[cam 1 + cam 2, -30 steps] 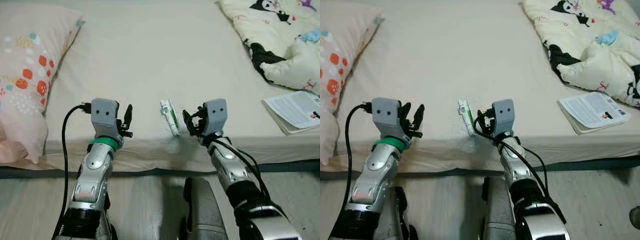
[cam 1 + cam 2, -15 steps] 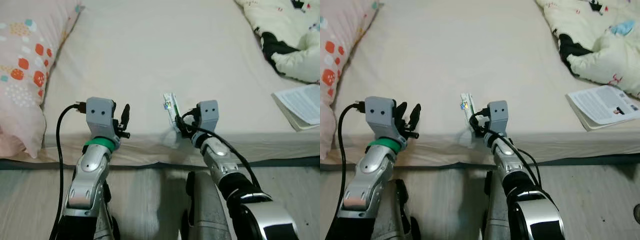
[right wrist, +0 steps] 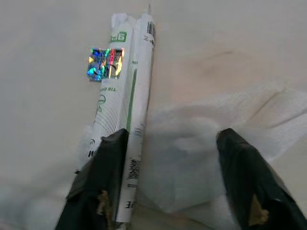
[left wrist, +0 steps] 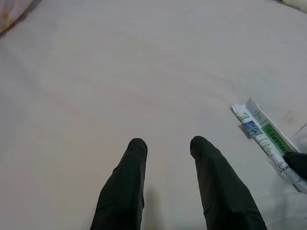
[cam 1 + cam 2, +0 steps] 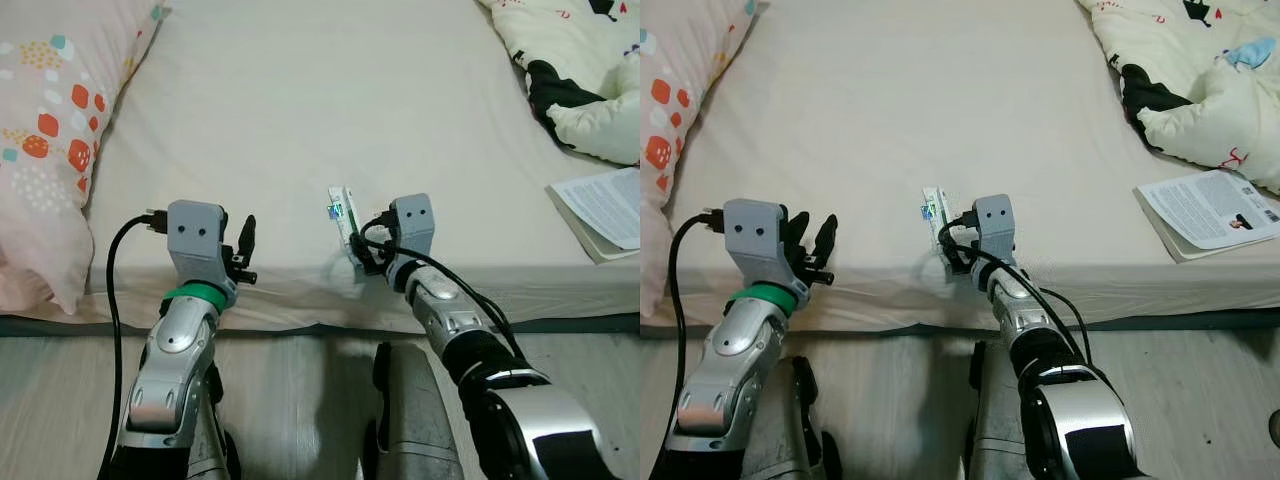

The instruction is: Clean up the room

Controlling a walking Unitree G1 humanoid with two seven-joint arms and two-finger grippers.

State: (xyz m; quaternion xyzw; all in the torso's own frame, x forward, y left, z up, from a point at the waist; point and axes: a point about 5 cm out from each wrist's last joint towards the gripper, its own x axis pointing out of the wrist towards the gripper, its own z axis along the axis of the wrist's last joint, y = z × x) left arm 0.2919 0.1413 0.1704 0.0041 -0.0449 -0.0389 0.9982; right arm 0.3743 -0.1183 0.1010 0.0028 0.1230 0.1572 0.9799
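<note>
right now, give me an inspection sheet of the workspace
surface: cream bed sheet, creased at the near edge.
job's things: white-and-green wrapper flat near the edge.
clutter: closed booklet at right; patterned blanket far right; dotted pillow at left.
grippers: right gripper open, one finger touching the wrapper; left gripper open over bare sheet.
cables: black cable looping from the left wrist.
surroundings: pale wood floor below.

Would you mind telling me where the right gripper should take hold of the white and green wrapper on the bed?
Grip the wrapper at its near end by the bed edge, fingers across its narrow width. It lies flat and long, pointing away, so the right gripper should come straight along it.
</note>
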